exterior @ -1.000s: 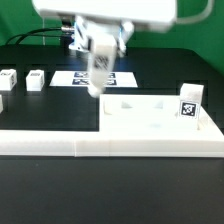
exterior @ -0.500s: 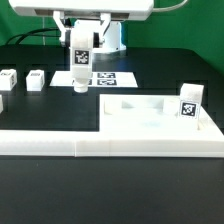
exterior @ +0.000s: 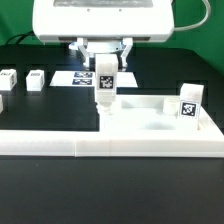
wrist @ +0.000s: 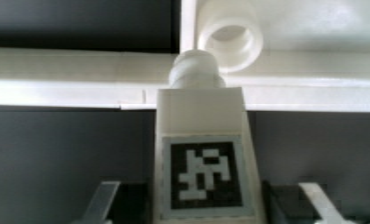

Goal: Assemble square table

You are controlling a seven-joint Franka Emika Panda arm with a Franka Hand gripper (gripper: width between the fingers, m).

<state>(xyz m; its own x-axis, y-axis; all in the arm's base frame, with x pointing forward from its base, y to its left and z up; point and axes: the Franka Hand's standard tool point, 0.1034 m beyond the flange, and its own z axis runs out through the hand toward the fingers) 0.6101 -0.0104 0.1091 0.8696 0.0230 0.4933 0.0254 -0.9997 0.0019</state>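
My gripper is shut on a white table leg that hangs upright with its black-white tag facing the camera. It is over the corner of the white square tabletop at the exterior view's left. In the wrist view the leg fills the middle between my two fingers. Its rounded peg end sits just short of a round hole in the slab. Another tagged leg stands upright on the tabletop's corner at the exterior view's right.
Loose white legs lie at the exterior view's left. The marker board lies behind the held leg. A long low white wall runs across in front of the tabletop.
The arm has carried the leg from over the marker board toward the exterior view's right and lower, to the tabletop's corner. The grip has not changed.
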